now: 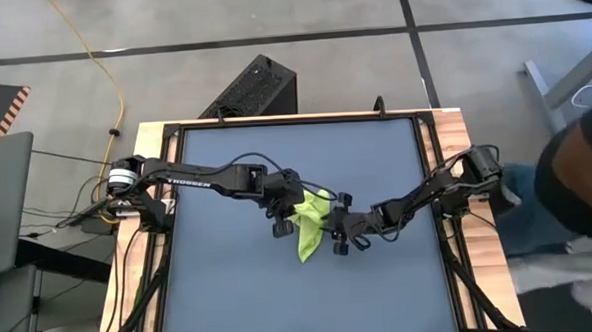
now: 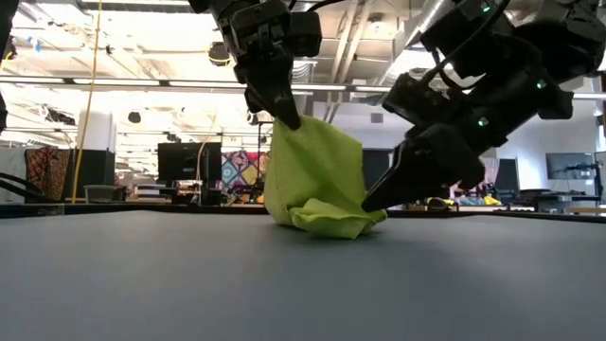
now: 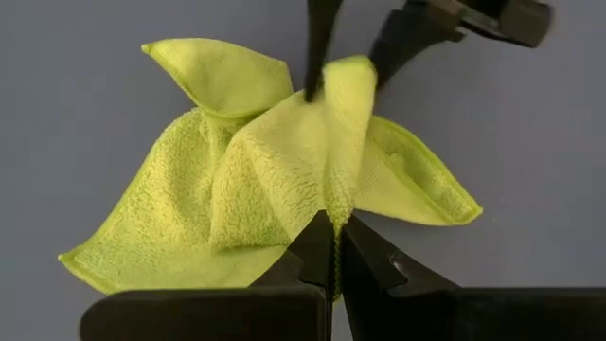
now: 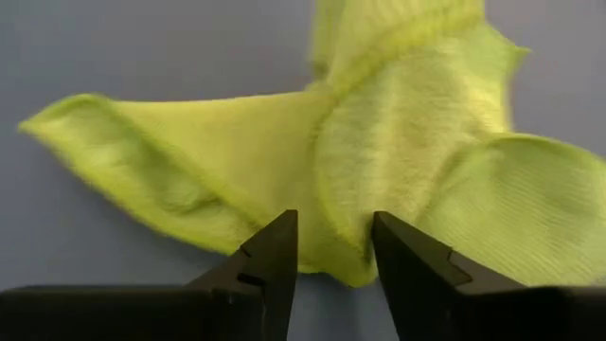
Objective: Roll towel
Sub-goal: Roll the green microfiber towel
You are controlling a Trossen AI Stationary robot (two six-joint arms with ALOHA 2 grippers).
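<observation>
The lime towel (image 1: pixel 309 225) lies bunched in the middle of the dark table (image 1: pixel 241 288), drawn up into a peak. My left gripper (image 2: pixel 287 118) is shut on that peak, above the table. My right gripper (image 2: pixel 371 203) is low at the towel's right side, close to the table. It is open, with its fingertips on either side of a raised fold of the towel (image 4: pixel 336 248). It also shows in the left wrist view (image 3: pixel 346 71), past the towel. My left gripper pinches a raised fold of the towel (image 3: pixel 333 216) between its two fingers, at the top of the peak (image 2: pixel 292 125). The fingers come from above, slanting down. The towel hangs below them, and its lower folds (image 2: pixel 327 223) rest bunched on the table. My right gripper stands astride the towel's fold; whether its fingers touch it I cannot tell.
A person (image 1: pixel 578 204) stands off the table's right edge. A black box (image 1: pixel 254 86) sits on the floor beyond the far edge, and a yellow cable (image 1: pixel 101 64) runs at the far left. Bare table surface lies toward the near edge.
</observation>
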